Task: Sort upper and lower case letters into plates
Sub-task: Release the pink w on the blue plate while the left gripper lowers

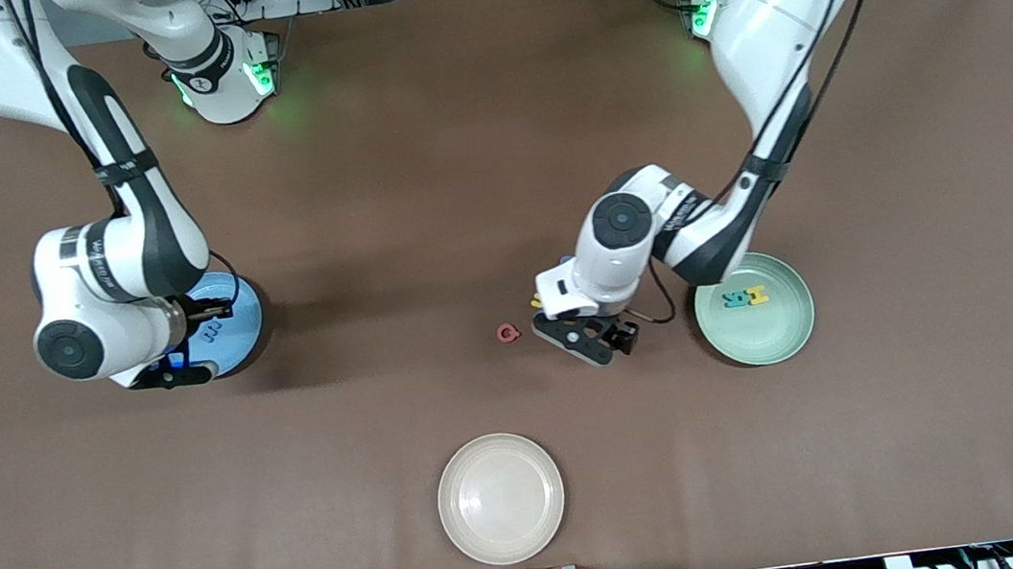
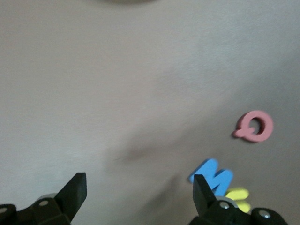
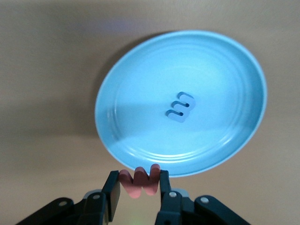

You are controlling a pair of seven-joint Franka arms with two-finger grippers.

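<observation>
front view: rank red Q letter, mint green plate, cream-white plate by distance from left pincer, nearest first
1. Small red foam letter Q: on the table just beside the open left pincer.
2. Round mint green plate: toward the left arm's end.
3. Round cream-white plate: nearest the front camera.

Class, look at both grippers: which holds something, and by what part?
The right gripper pinches a red letter across its two outer sides, over the blue plate's edge. The left gripper is open, holding nothing.
</observation>
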